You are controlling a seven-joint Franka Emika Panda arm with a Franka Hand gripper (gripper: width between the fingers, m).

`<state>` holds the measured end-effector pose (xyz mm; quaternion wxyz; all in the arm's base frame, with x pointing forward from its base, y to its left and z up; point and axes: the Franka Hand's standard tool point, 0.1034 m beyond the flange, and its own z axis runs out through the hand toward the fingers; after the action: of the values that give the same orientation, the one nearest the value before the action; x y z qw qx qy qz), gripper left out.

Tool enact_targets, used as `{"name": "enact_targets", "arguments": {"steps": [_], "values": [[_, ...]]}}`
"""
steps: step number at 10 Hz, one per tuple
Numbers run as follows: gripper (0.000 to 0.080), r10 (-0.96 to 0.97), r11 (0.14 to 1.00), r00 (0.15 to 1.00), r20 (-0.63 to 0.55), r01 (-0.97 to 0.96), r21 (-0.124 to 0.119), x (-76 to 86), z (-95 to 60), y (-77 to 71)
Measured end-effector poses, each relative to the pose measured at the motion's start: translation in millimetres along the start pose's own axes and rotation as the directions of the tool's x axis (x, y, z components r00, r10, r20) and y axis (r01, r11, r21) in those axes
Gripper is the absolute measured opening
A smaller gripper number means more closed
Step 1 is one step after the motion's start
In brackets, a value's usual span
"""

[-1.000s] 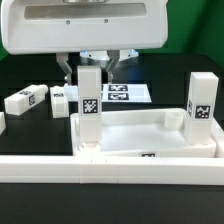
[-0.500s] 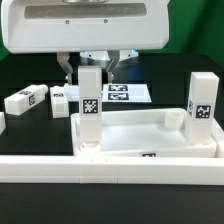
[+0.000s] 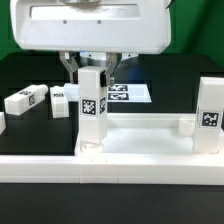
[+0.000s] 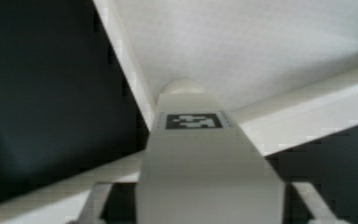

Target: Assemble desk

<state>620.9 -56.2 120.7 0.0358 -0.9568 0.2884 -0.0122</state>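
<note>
Standing on the black table (image 3: 30, 140), the large white plastic tray-like desk top (image 3: 140, 122) lies rim-up. It occupies the middle and reaches toward the table edge at the exterior view's right. A long white L-shaped border rail (image 3: 110, 165) runs along the table edge nearest the exterior camera, just in front of the desk top. The thin flat marker board (image 3: 125, 93) lies toward the far edge.

One white square-section tagged leg, the gripped leg (image 3: 92, 110), stands upright at the desk top's near corner toward the exterior view's left. A second leg (image 3: 210, 118) stands upright at the corner toward the right edge. A third leg (image 3: 27, 100) and a fourth leg (image 3: 60, 102) lie flat near the left edge, apart from the desk top.

The gripper (image 3: 90, 72) brackets the gripped leg's upper end, and its jaws appear clenched on it.

Assessment: two legs stand in place and two are outstanding, so the task is roughly half complete. Whether the gripped leg is fully seated cannot be told.
</note>
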Motion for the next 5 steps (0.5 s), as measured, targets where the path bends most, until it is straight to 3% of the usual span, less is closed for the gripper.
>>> {"name": "enact_targets", "arguments": {"steps": [5], "values": [[0.0291,0.451,0.892,0.892,0.026,-0.452,0.025,-1.2,1.0,-2.6]]}}
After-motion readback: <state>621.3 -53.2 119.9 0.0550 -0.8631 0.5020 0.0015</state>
